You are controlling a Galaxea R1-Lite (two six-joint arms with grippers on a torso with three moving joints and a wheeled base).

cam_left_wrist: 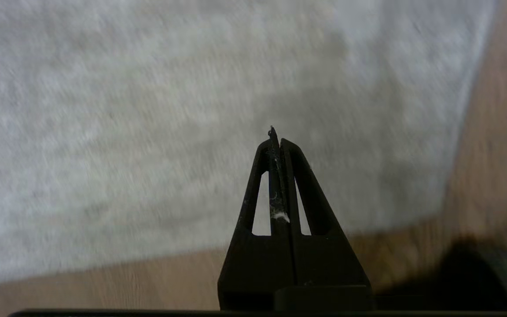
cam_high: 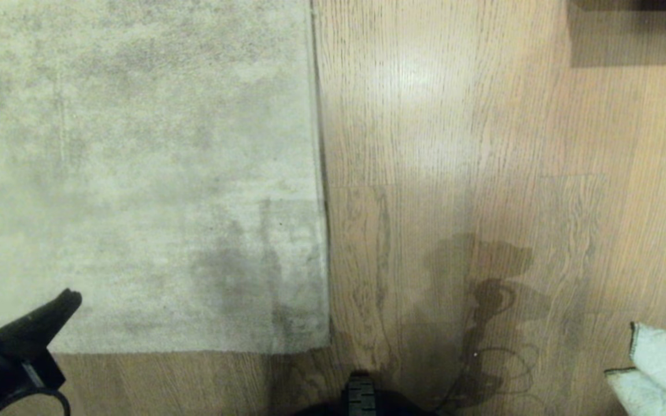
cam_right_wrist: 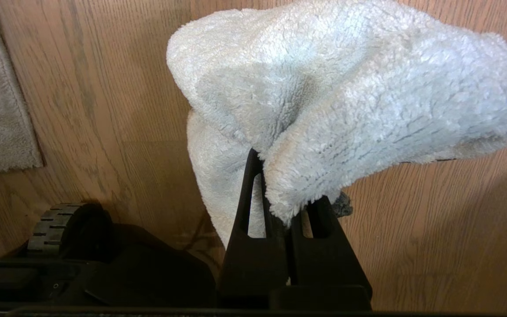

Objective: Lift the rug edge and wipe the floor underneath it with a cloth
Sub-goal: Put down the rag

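Head view first: the rug (cam_high: 136, 173) lies flat, its rug edge (cam_high: 322, 231) running straight down to the corner near the robot's base, with the floor (cam_high: 454, 144) bare beside it. The left gripper (cam_high: 50, 315) pokes in at the lower left corner of the frame, over the rug's near border and well away from that corner. The cloth (cam_high: 659, 370) peeks in at the lower right.

Left wrist view: the left gripper (cam_left_wrist: 276, 136) has its fingers pressed together with nothing between them, just a bit of lint stuck on. Rug below it, floor strip beyond.

Right wrist view: the right gripper (cam_right_wrist: 286, 215) is clamped tight on the fluffy cloth (cam_right_wrist: 346, 97), which flops over the fingertips above the floor (cam_right_wrist: 104, 110).

So progress-wise, I'd say nearly finished. Cloth is in hand, but the rug is back down and the wiping under it seems done.
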